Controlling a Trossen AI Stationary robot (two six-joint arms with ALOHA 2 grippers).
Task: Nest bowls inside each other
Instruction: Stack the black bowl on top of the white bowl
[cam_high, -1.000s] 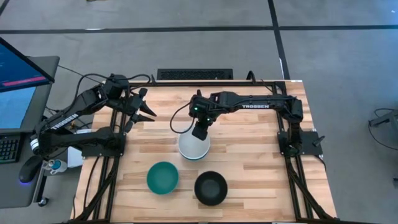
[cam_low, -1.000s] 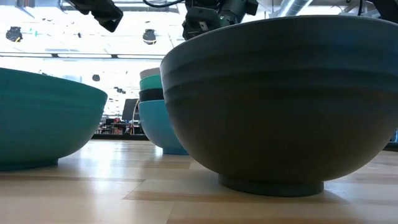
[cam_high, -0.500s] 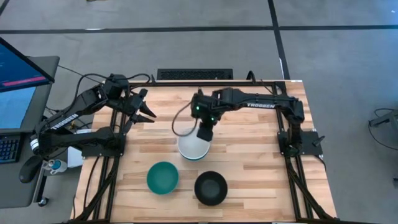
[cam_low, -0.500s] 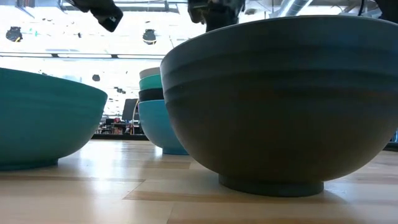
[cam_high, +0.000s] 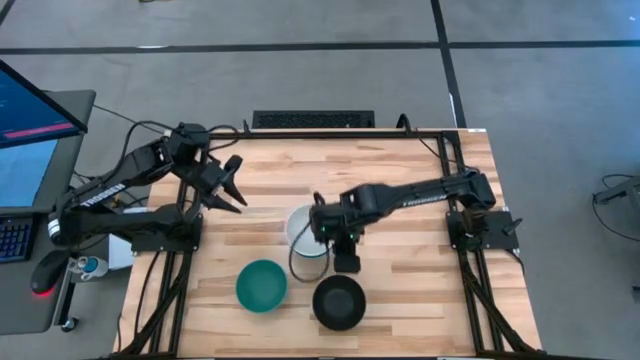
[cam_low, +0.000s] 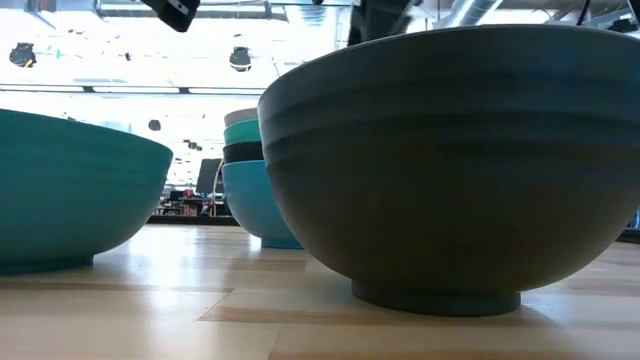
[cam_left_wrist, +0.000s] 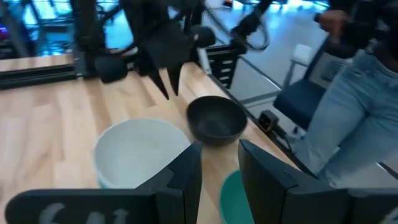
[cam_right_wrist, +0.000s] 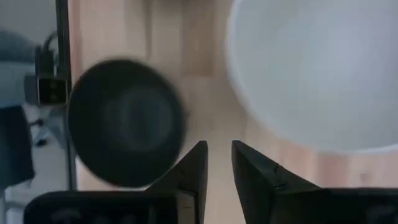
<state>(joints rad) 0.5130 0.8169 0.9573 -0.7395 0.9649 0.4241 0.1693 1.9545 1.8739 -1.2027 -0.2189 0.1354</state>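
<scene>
A stack of bowls stands mid-table (cam_high: 303, 232). In the low view (cam_low: 250, 180) it shows white on top, then light cyan, black and blue at the bottom. A dark teal bowl (cam_high: 261, 285) and a black bowl (cam_high: 339, 302) stand apart near the front edge, each on its base. My right gripper (cam_high: 345, 263) hovers between the stack and the black bowl, pointing down, its fingers (cam_right_wrist: 202, 163) a narrow gap apart and empty. My left gripper (cam_high: 238, 185) hangs open and empty over the table's far left, with the white bowl (cam_left_wrist: 140, 152) ahead of it.
The black bowl (cam_low: 440, 160) and the teal bowl (cam_low: 70, 190) fill the low view's foreground. A monitor (cam_high: 30, 110) stands off the table's left. A person in jeans (cam_left_wrist: 348, 124) and a chair show beyond the table in the left wrist view.
My right gripper has gone from above the stack's far rim toward the table's near edge, past the stack, and now hangs between the stack and the black bowl. The stack has stayed in place. My left gripper has shifted a little toward the near edge.
</scene>
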